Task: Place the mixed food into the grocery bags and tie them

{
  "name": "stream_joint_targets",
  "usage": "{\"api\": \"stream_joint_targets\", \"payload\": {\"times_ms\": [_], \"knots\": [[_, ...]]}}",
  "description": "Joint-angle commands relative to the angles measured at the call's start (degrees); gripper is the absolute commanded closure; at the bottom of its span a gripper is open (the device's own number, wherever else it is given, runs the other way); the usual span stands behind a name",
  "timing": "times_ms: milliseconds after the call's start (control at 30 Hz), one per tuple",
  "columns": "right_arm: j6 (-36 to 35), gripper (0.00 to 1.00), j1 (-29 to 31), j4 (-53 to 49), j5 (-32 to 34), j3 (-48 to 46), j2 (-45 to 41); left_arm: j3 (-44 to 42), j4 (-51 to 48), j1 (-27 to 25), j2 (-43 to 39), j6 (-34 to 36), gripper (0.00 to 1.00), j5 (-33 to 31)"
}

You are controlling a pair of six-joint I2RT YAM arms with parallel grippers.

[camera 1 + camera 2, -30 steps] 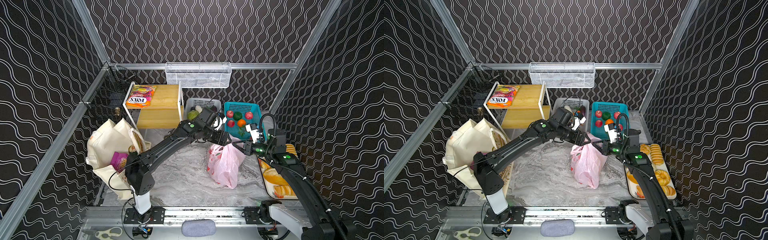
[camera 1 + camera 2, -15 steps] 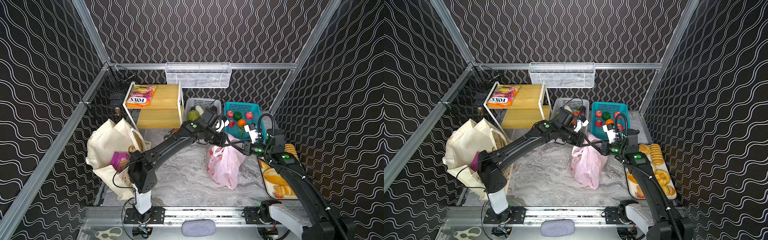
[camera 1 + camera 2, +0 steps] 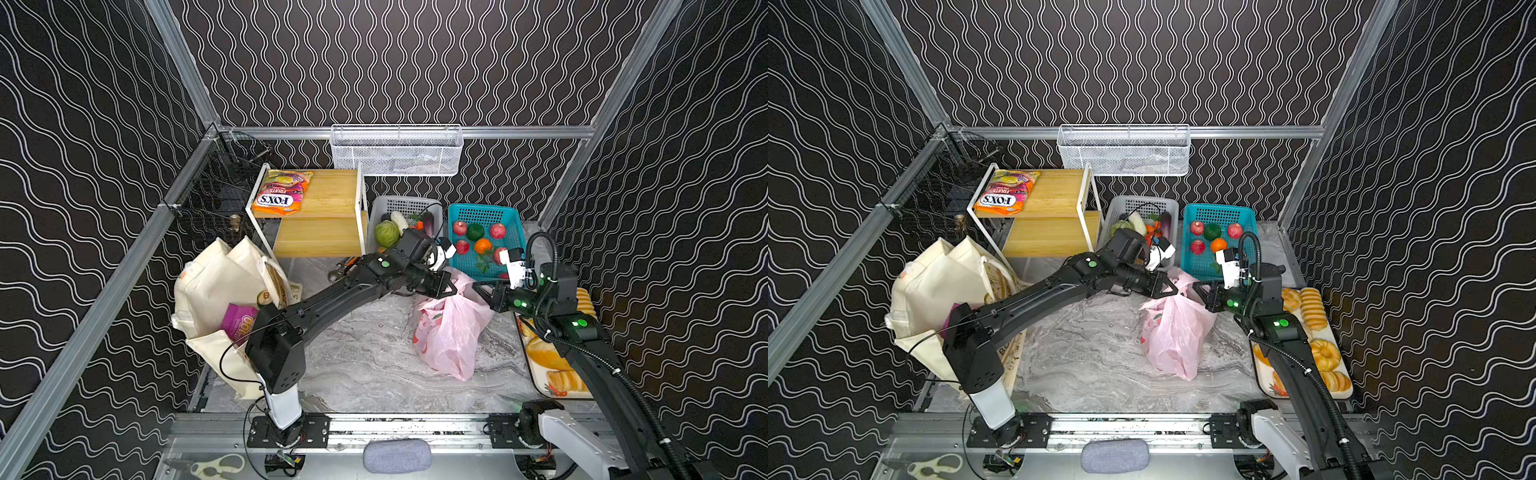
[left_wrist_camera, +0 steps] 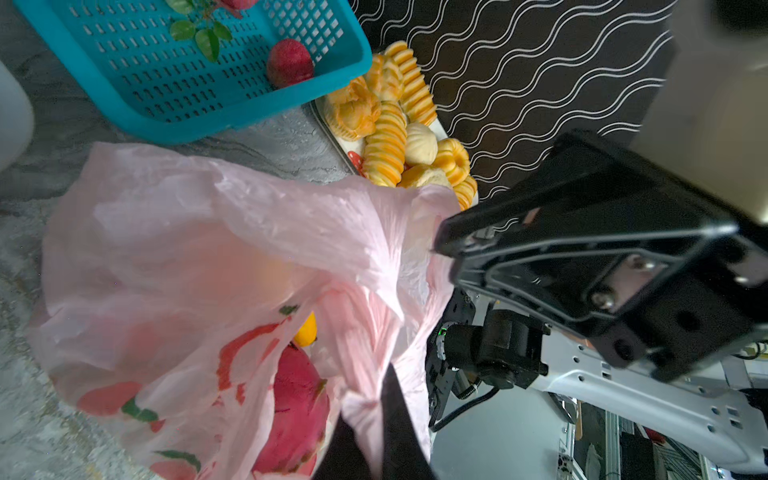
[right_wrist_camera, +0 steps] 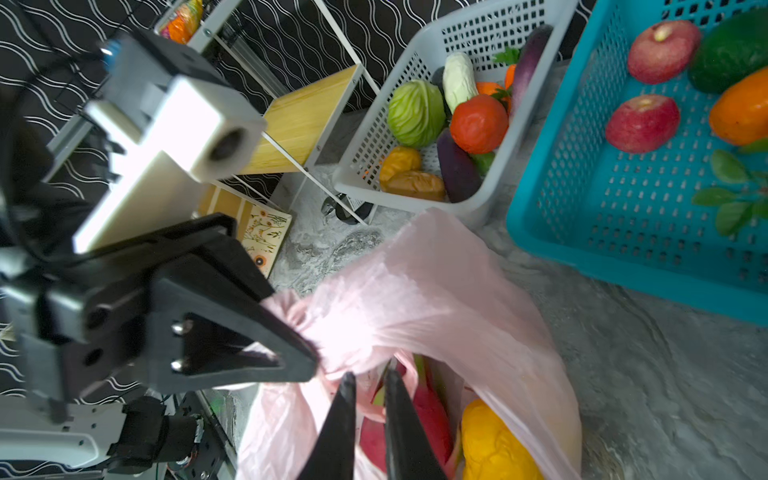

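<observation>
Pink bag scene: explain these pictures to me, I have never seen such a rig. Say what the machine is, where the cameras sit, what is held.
Two black robot arms work over a marble table. Two pictures look down from above; the other two come from cameras on the arms' wrists. The left tool pinches the top of a pink plastic bag, which holds a dragon fruit and a yellow fruit. A cream tote stands on the left; a grey vegetable basket and a teal fruit basket sit behind.

Both top views look steeply down over the whole desk [image 3: 365,353]; both wrist cameras closely face the pink bag [image 4: 187,249].
</observation>
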Motion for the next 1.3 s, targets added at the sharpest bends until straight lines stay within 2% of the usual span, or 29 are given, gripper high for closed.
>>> {"api": "stream_joint_targets", "payload": {"times_ms": [0, 100, 167, 367, 567, 667, 833, 967, 1133, 1267], "knots": [[0.34, 0.84, 0.08, -1.21, -0.81, -1.9, 0.42, -3.62, 9.86, 0.92, -1.89, -3.64, 0.95, 2.78], [2.05, 0.84, 0.61, 1.14, -5.27, -5.01, 0.59, -7.24, 14.38, 2.05, -3.52, -6.83, 0.97, 3.65], [1.55, 0.84, 2.87, 2.13, -5.65, -6.47, 0.78, -9.23, 16.87, 2.77, -4.31, -8.63, 0.97, 4.43], [-2.59, 0.81, 12.97, 3.81, 2.25, -7.26, 1.7, -11.48, 19.66, 3.83, -4.68, -11.39, 0.97, 7.29], [-6.73, 0.79, 13.44, 3.74, 12.5, -6.77, -1.53, -13.0, 20.0, 3.88, -5.64, -10.91, 0.98, 7.83], [-4.49, 0.75, 13.19, 4.91, 14.25, -7.2, -4.05, -13.7, 20.32, 4.07, -6.08, -10.95, 0.98, 7.72], [2.86, 0.7, 9.34, 2.53, 5.7, -4.47, -2.36, -14.38, 22.09, 4.33, -6.61, -11.32, 0.98, 8.33], [11.76, 0.69, 4.83, 1.81, 0.88, -2.46, 1.2, -16.73, 26.44, 5.37, -7.33, -13.69, 1.0, 8.18], [19.0, 0.67, 4.07, 8.92, -8.18, -3.62, 4.89, -18.6, 30.42, 5.94, -7.36, -15.2, 1.0, 10.02], [26.66, 0.62, 4.17, 15.95, -9.3, -6.03, 5.58, -18.73, 32.02, 5.93, -7.06, -16.01, 1.0, 10.87]]}}
